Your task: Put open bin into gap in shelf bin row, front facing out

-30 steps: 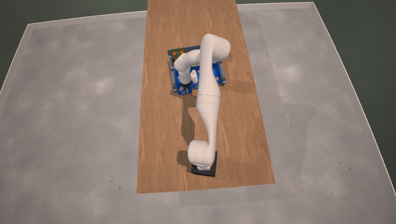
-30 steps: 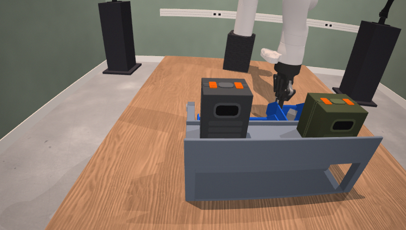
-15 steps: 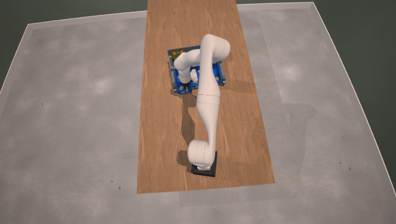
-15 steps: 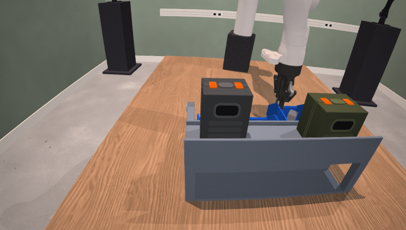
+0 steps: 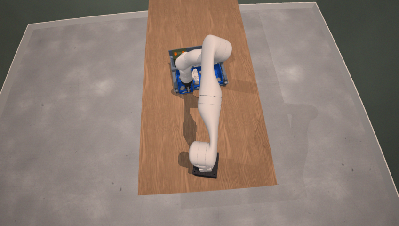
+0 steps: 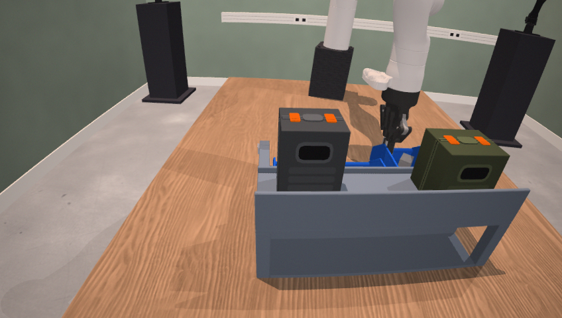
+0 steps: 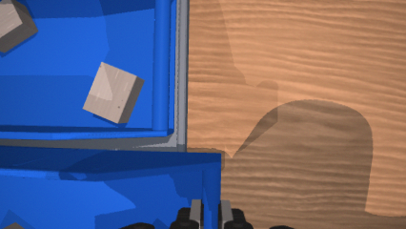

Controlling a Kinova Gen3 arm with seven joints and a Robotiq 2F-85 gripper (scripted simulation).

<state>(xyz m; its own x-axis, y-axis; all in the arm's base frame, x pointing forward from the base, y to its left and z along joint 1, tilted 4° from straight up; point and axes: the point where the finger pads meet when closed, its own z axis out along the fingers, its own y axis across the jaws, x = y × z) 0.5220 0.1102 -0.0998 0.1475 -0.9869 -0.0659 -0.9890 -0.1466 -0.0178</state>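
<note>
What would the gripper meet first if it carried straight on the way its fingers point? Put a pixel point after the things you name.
Probably the front wall of the blue bin [image 5: 182, 92] [image 7: 210, 183]: the gripper [image 5: 187, 89] [image 6: 389, 146] [image 7: 211, 212] points down with its fingers straddling that wall, though depth is hard to judge.

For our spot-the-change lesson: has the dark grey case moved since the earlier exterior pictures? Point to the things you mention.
No. The dark grey case [image 6: 313, 171] stands at the same place along the shelf [image 5: 225, 83] [image 6: 374, 212] [image 7: 181, 72].
</note>
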